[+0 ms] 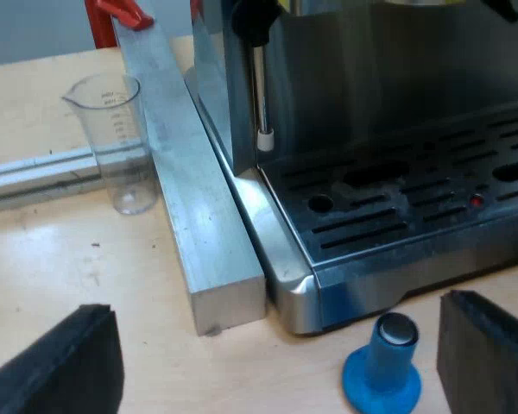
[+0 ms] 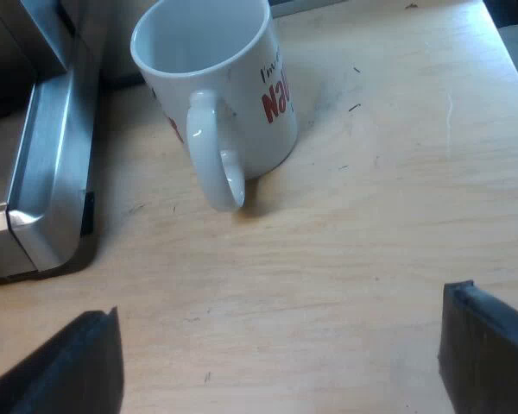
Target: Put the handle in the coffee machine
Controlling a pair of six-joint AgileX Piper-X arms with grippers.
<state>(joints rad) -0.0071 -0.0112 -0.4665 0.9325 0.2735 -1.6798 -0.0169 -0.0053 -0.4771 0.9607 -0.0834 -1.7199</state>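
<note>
The espresso machine (image 1: 380,112) stands on the wooden table, its slotted drip tray (image 1: 414,207) facing me and its steam wand (image 1: 261,86) hanging at the side. A blue tamper (image 1: 384,366) stands upright on the table just before the tray's edge. My left gripper (image 1: 276,371) is open, low over the table, with the tamper between its fingers (image 1: 60,366) but nearer one of them, untouched. My right gripper (image 2: 281,366) is open over bare table, short of a white mug (image 2: 220,86) with red lettering. The machine's tray corner (image 2: 47,172) stands beside the mug.
A clear measuring glass (image 1: 121,138) stands beside an aluminium bar (image 1: 186,190) that lies along the machine's side. A red clamp part (image 1: 121,13) sits at the bar's far end. A metal rail (image 1: 34,172) runs behind the glass.
</note>
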